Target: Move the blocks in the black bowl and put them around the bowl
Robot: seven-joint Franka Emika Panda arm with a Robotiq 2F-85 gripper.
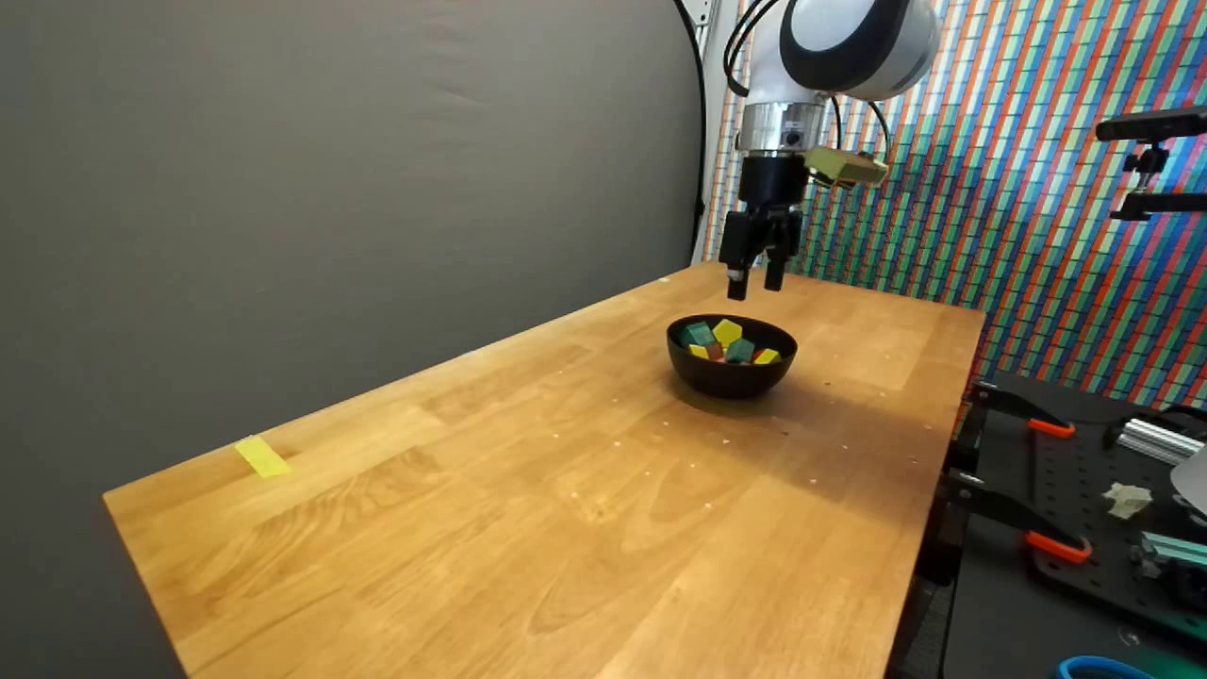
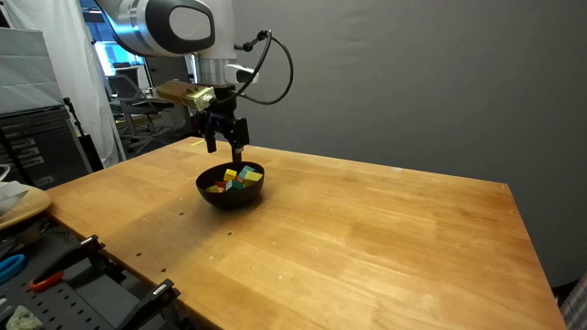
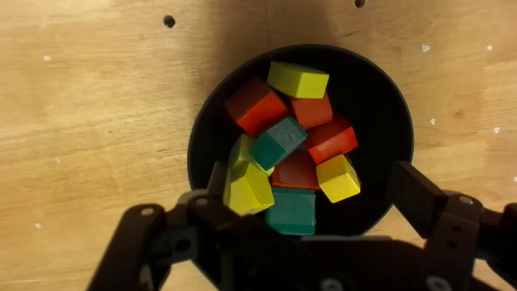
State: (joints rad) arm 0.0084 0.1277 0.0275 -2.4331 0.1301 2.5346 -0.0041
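The black bowl stands upright on the wooden table in both exterior views and fills the middle of the wrist view. Several blocks lie heaped inside it. In the wrist view I see a green block on top, a lower green block, red blocks, and yellow blocks. Some blocks are partly hidden under others. My gripper is open and empty, pointing down above the bowl, also in an exterior view. In the wrist view its fingers stand wide apart over the bowl's lower half.
A flat yellow strip is stuck near a table corner. Black clamps with orange handles grip the table's side edge beside a dark cart. A grey backdrop stands along the long edge. A round wooden board sits beside the table.
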